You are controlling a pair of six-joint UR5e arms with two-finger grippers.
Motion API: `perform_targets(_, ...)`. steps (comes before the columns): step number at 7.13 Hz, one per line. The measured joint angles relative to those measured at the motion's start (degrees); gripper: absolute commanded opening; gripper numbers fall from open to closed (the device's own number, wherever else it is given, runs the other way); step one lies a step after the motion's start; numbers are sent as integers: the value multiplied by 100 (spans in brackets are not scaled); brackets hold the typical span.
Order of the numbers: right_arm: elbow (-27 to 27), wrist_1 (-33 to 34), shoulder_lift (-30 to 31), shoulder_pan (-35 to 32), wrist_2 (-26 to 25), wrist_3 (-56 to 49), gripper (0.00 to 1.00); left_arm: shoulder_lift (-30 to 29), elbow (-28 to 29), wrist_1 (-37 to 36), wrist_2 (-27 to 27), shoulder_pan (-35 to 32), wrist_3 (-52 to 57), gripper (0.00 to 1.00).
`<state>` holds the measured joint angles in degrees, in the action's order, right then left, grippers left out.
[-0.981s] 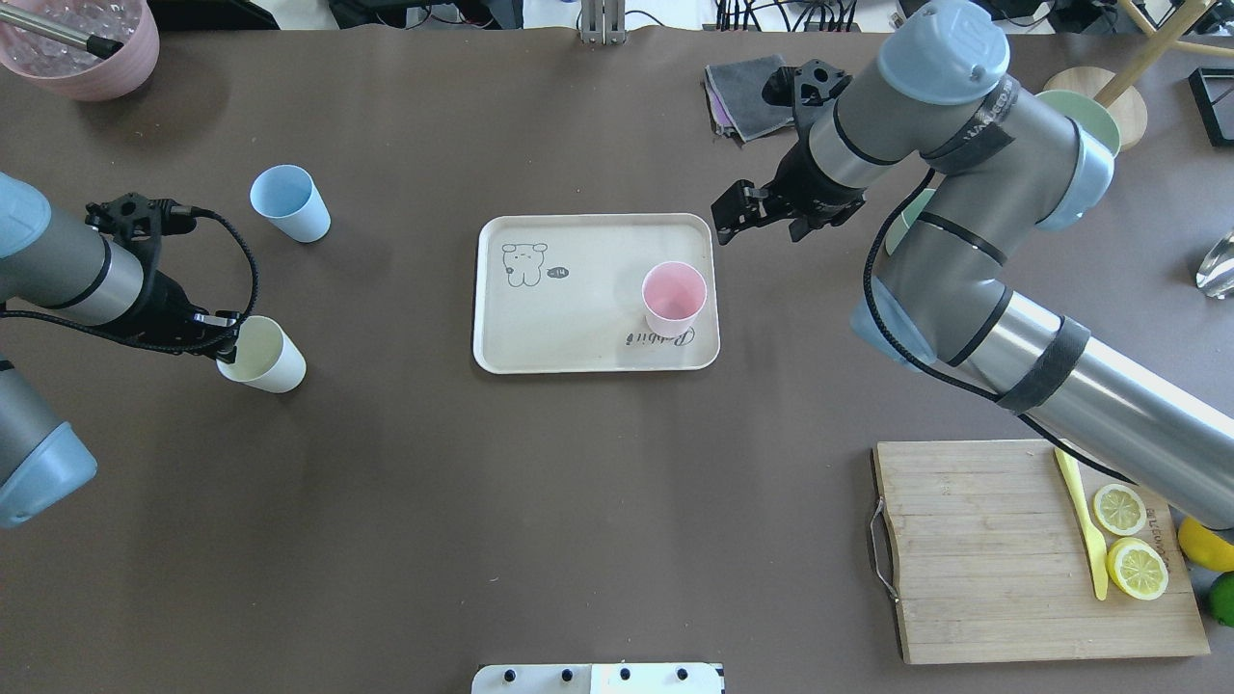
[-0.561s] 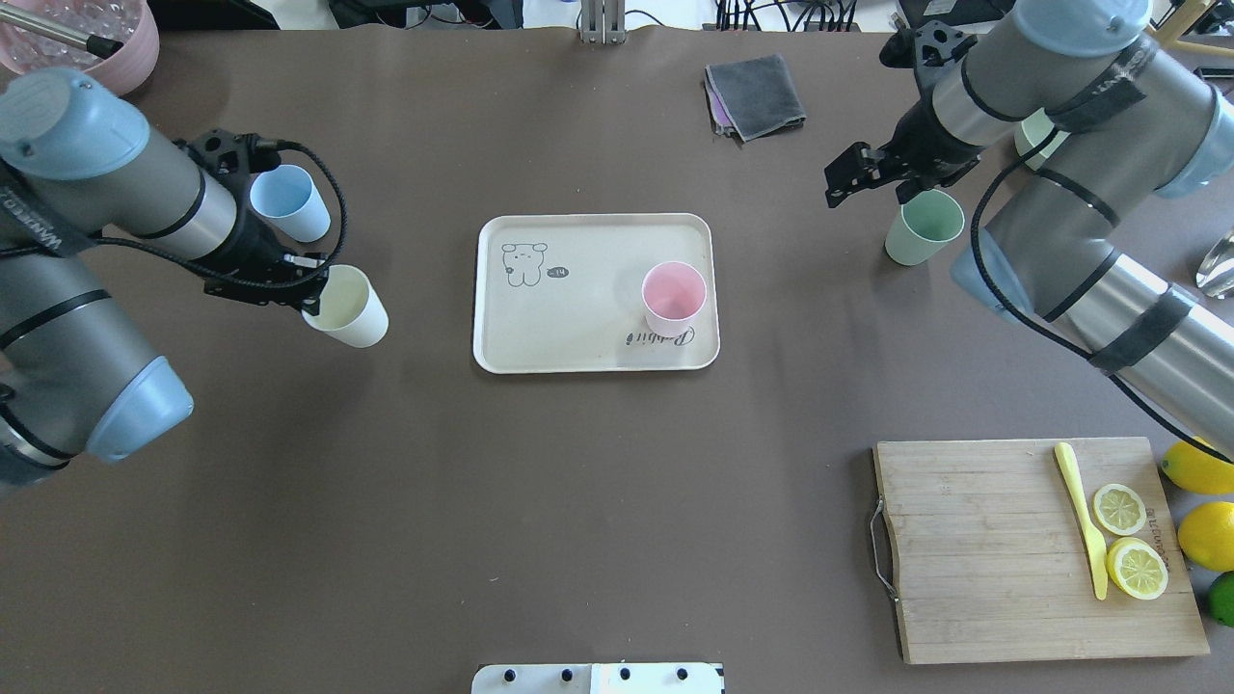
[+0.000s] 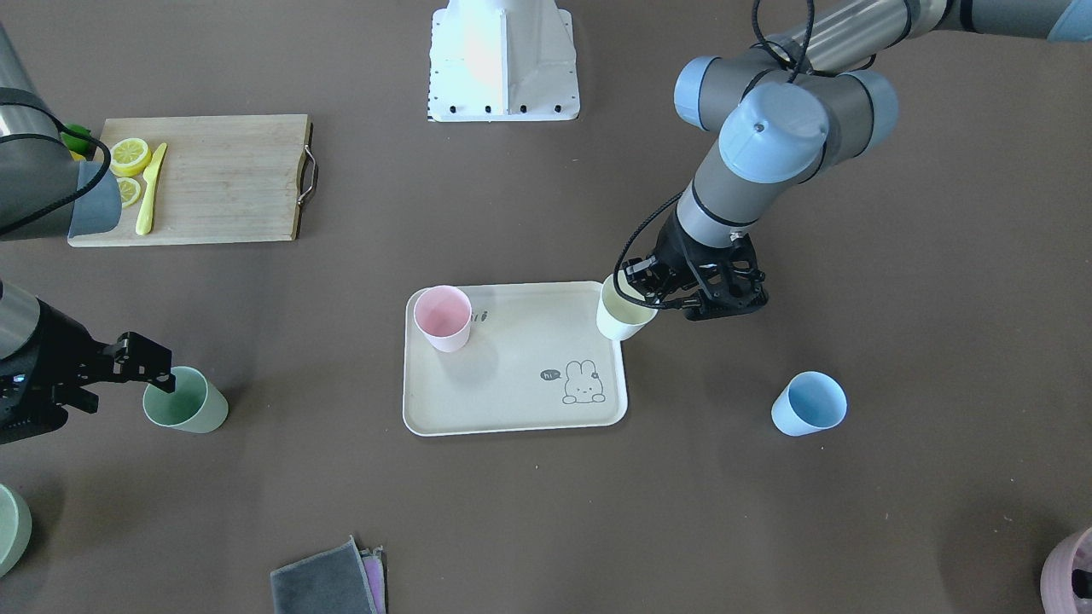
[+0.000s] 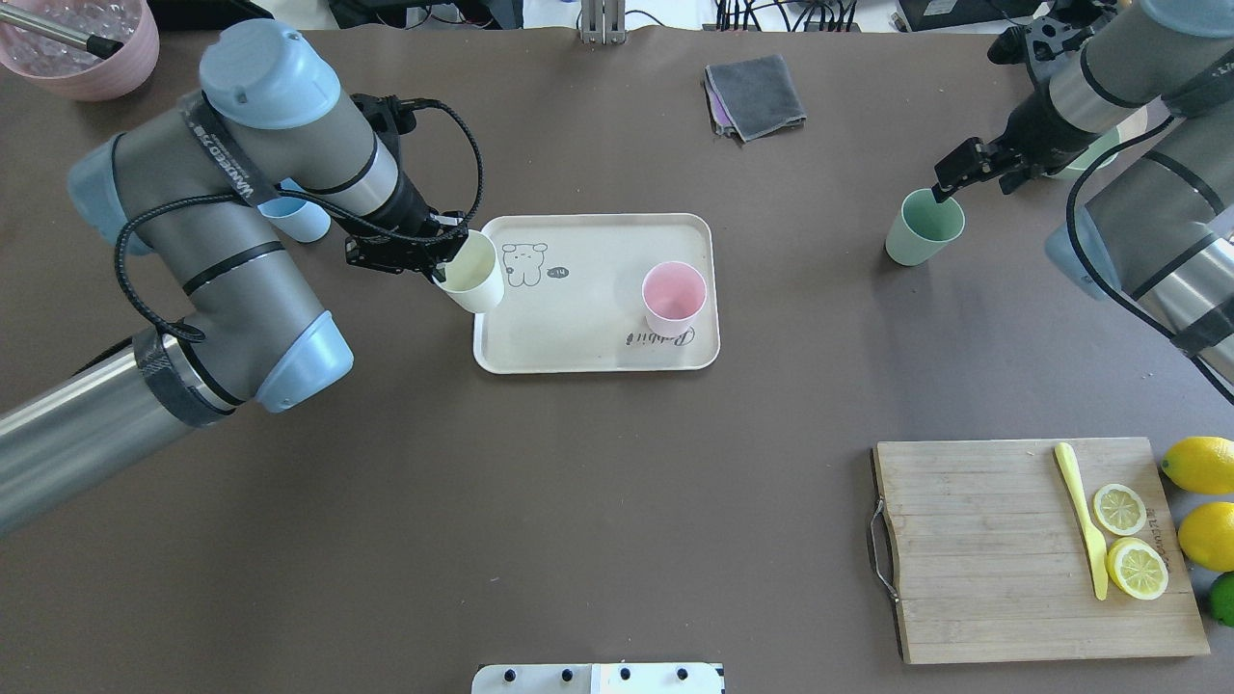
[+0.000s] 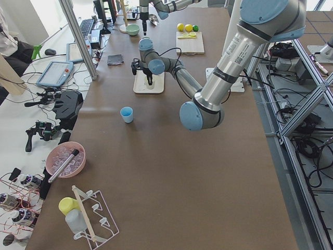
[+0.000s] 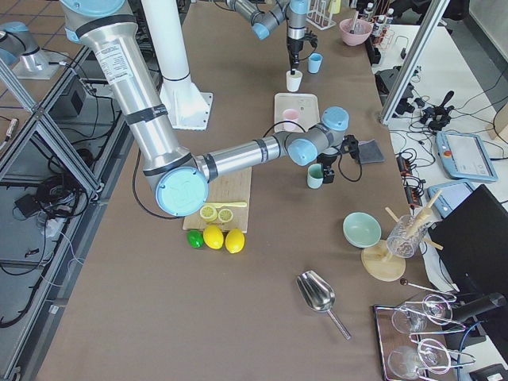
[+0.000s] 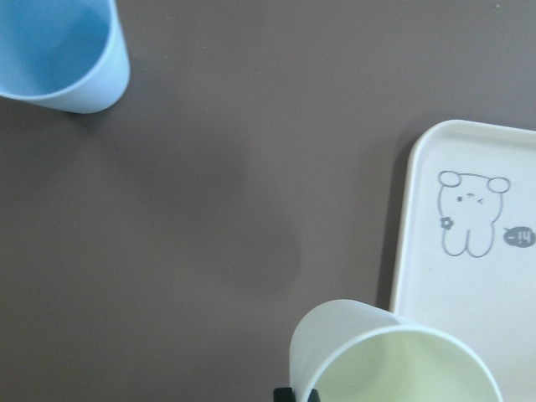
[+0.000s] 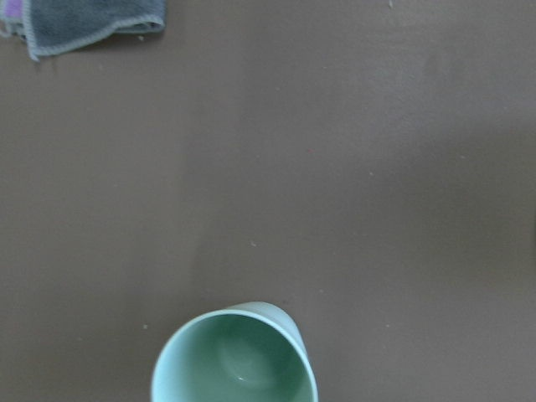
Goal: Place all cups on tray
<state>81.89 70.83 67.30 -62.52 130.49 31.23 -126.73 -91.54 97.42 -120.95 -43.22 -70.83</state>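
The cream tray (image 4: 588,333) with the rabbit drawing lies mid-table, also in the front view (image 3: 503,405). A pink cup (image 4: 674,297) stands on its right part. My left gripper (image 4: 439,258) is shut on the rim of a pale yellow cup (image 4: 469,273) and holds it tilted over the tray's left edge; the left wrist view shows the cup (image 7: 394,360) beside the tray (image 7: 502,327). A blue cup (image 4: 299,224) stands on the table behind my left arm. My right gripper (image 4: 950,183) is open at the rim of a green cup (image 4: 924,226), which stands on the table.
A wooden cutting board (image 4: 993,549) with lemon slices and a yellow knife lies front right, with whole lemons (image 4: 1195,465) beside it. A grey cloth (image 4: 755,94) lies at the back. A pink bowl (image 4: 82,43) stands at the back left corner.
My left arm has carried the pale yellow cup rightward from the table's left side to the tray's left edge. My right arm has moved back from the tray to the green cup.
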Motion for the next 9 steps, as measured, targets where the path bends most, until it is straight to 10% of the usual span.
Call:
perform_targets(1, -154, -29, 24, 24, -56, -48, 90, -80, 167, 165, 160, 141, -83, 0)
perform_targets(2, -313, -51, 10, 84, -115, -48, 78, -128, 349, 391, 232, 241, -194, 87)
perform_targets(3, -414, -56, -10, 149, -167, -25, 1, -153, 465, 548, 273, 310, -259, 98)
perform_targets(9, -480, 353, -378, 226, 73, -30, 0, 564, -365, -266, -438, -1109, 1857, 98)
